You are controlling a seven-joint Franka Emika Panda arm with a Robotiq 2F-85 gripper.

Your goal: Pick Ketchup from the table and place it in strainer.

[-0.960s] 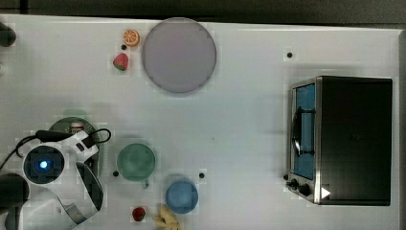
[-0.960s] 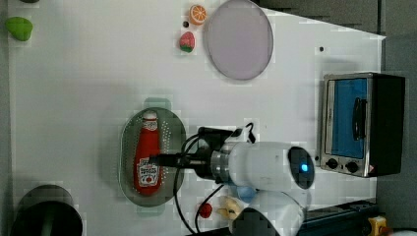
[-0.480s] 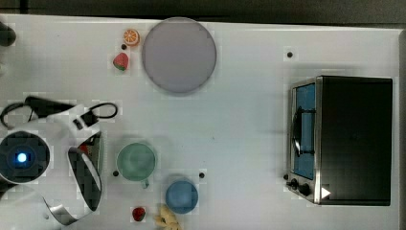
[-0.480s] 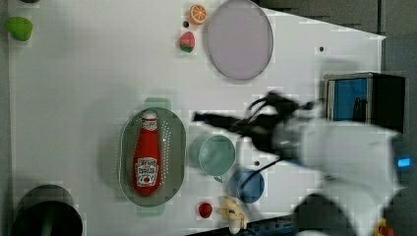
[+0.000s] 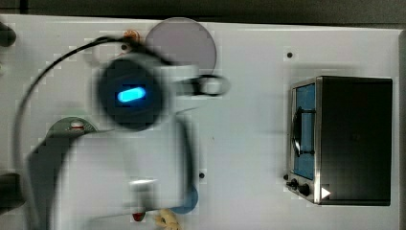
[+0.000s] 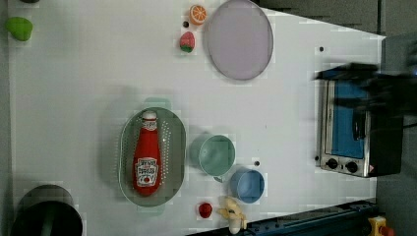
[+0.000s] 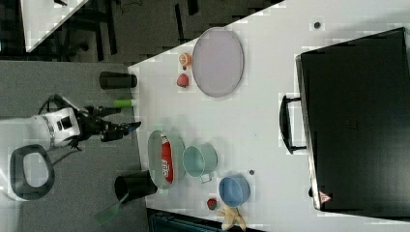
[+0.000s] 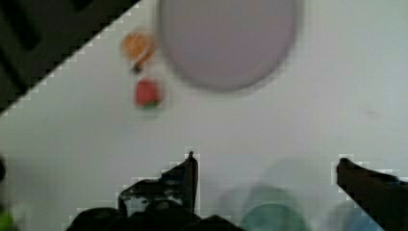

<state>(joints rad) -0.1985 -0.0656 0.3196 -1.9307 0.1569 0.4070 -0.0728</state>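
White surface [image 6: 74,88], items laid out flat. Left view: Ketchup [image 6: 146,157] lying inside the strainer [image 6: 178,147], white cap toward the picture's top; green cup [image 6: 216,155] just beside the strainer on the left view's right, blue cup [image 6: 247,185] next to that; grey plate [image 6: 239,39] near the top with an orange slice toy [image 6: 197,14] and a strawberry toy [image 6: 187,42] beside it; toaster oven [image 6: 344,128] at the left view's right. Right view: claw [image 7: 126,129] off the surface's edge, apart from the strainer [image 7: 155,159] and the bottle [image 7: 166,162] in it. Wrist view: claw [image 8: 264,168] spread wide and empty, fingers [image 8: 190,175] well apart, plate [image 8: 226,41] beyond them. Top view: blurred arm [image 5: 131,93] covering the top view's left part.
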